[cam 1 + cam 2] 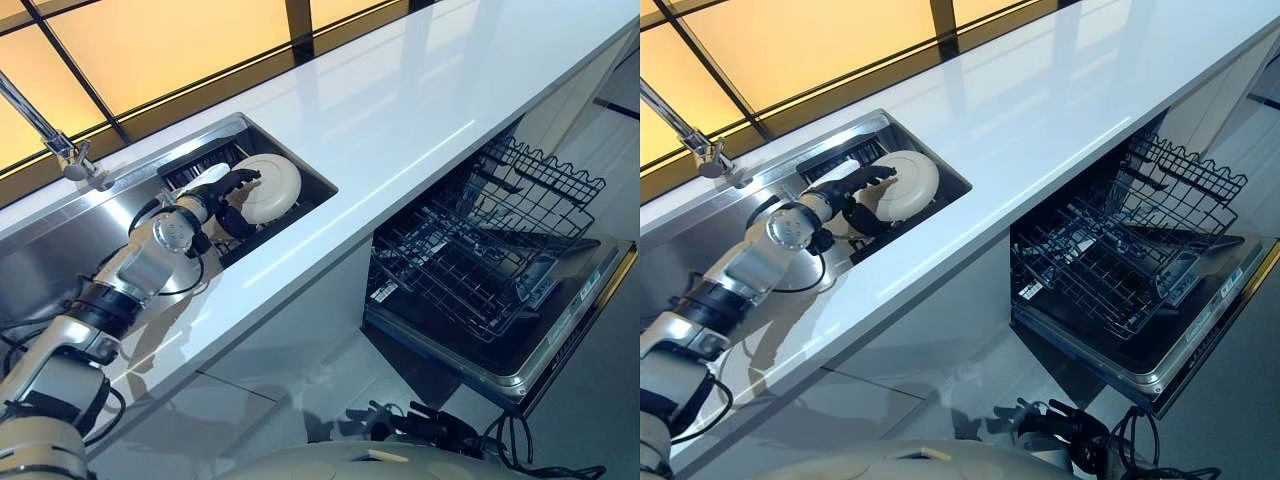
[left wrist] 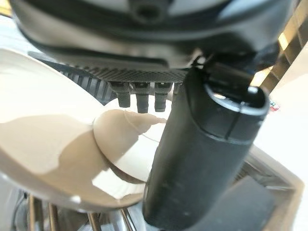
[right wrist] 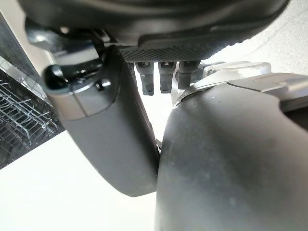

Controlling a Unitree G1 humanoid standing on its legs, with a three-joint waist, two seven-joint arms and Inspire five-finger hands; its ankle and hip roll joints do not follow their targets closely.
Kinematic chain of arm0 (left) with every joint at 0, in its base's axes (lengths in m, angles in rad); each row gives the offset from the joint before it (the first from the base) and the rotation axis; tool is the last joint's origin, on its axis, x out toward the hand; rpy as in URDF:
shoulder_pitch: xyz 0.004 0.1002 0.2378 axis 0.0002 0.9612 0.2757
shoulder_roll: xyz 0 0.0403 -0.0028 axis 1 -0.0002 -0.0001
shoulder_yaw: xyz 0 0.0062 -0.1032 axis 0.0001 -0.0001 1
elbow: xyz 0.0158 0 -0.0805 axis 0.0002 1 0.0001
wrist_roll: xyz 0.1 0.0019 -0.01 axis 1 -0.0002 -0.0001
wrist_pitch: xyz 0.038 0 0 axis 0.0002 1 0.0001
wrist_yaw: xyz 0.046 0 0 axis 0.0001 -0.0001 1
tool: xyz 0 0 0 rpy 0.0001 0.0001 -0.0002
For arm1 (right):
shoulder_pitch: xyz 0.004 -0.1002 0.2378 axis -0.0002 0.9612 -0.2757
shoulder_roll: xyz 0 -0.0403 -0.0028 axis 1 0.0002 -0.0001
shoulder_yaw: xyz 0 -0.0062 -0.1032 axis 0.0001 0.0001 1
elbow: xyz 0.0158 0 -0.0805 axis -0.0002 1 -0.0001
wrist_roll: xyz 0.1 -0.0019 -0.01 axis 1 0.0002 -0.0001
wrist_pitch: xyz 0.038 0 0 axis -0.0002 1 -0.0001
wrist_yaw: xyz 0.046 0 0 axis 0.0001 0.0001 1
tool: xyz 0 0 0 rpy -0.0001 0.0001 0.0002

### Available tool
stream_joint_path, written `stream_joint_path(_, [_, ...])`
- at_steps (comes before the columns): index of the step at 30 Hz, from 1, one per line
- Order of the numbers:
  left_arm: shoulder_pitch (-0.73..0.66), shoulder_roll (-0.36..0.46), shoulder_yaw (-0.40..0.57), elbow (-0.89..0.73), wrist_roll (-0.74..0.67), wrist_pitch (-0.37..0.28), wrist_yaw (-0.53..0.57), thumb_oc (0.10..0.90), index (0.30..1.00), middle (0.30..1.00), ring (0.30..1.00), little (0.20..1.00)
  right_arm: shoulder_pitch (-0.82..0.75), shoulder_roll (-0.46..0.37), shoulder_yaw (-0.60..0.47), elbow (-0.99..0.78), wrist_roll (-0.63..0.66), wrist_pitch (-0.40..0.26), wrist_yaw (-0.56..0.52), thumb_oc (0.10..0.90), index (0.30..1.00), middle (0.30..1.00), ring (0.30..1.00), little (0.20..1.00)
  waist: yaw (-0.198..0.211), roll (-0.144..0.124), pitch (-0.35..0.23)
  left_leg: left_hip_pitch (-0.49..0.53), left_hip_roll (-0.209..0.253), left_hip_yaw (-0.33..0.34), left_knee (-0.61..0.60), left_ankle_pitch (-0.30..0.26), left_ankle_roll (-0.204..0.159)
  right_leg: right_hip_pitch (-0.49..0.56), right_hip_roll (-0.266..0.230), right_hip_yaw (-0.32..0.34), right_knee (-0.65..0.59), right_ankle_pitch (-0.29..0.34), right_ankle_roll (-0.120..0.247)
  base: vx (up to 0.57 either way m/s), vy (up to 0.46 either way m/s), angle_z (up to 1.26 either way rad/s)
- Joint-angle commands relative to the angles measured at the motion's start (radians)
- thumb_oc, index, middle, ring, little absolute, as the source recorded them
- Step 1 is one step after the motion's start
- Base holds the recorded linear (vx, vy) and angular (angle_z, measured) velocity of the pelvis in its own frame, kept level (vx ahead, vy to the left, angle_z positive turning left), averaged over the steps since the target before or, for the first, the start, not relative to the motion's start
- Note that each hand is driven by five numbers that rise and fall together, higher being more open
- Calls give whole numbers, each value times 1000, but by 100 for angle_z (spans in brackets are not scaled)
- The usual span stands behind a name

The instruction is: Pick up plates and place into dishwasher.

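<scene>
Left eye view: left hand (image 1: 228, 190) reaches for plate (image 1: 272, 186).

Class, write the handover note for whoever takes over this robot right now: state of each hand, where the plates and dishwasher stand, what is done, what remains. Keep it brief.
Left hand: in the sink's drying rack, fingers and thumb open at the white plate, which stands on edge in the rack.
Right hand: low beside the robot's body, fingers spread, holding nothing.
Dishwasher: door open, lower rack pulled out, no plates visible in it.
Done: left hand brought to the plate.
Left: grip the plate, lift it out, carry it across the white counter and slot it into the lower rack. A second plate appears close beside it in the left wrist view.
</scene>
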Motion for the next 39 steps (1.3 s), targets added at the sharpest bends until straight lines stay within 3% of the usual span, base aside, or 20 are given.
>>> stream_joint_path(1, [-131,35,42,30,153,-80,148,800,900,900,900,900,-22,-23,-1,53,6,-10,5,800,900,900,900,900,-2,6,-11,-53,-47,49,45,-79,19,-51,7,12,152,-142,86,0,0,0])
stream_joint_path(9, [-147,29,-67,52,345,-131,199,800,900,900,900,900,-21,-23,15,52,-24,-10,12,800,900,900,900,900,-7,4,-4,-59,-56,20,61,-89,25,-60,12,44,163,-142,86,39,5,-2])
stream_joint_path(14, [-158,14,-130,59,388,-116,211,800,900,900,900,900,-24,-24,28,48,-38,-5,16,800,900,900,900,900,-13,4,-2,-58,-58,8,62,-91,28,-61,16,62,161,-139,85,43,3,-7])
stream_joint_path(24, [-153,-79,-174,139,341,-95,196,800,900,900,900,900,-33,-23,36,47,-39,-1,1,800,900,900,900,900,-38,5,10,-59,-56,37,66,-95,30,-69,21,82,159,-132,88,23,12,-5])
stream_joint_path(28, [-157,-98,-180,160,338,-58,216,800,900,900,900,900,-29,-26,34,41,-44,-2,2,800,900,900,900,900,-46,3,12,-61,-56,47,70,-97,31,-72,22,85,160,-131,88,17,6,-6])
stream_joint_path(33, [-130,-177,-133,257,172,2,251,800,900,900,900,900,-30,-28,41,23,-27,-2,3,800,900,900,900,900,-53,-5,20,-67,-54,55,74,-94,31,-80,21,86,170,-129,88,4,2,-6])
stream_joint_path(37, [-97,-244,-79,344,156,-18,361,800,900,900,900,900,-25,-21,54,-17,2,9,-3,800,900,900,900,900,-59,-18,24,-72,-52,64,76,-92,33,-90,22,92,174,-127,89,0,0,0])
stream_joint_path(39, [-78,-277,-41,387,83,-32,433,800,900,900,900,900,-19,-14,64,-39,18,18,-9,800,900,900,900,900,-61,-28,28,-76,-50,70,78,-92,33,-95,23,97,176,-124,90,-4,-10,-2])
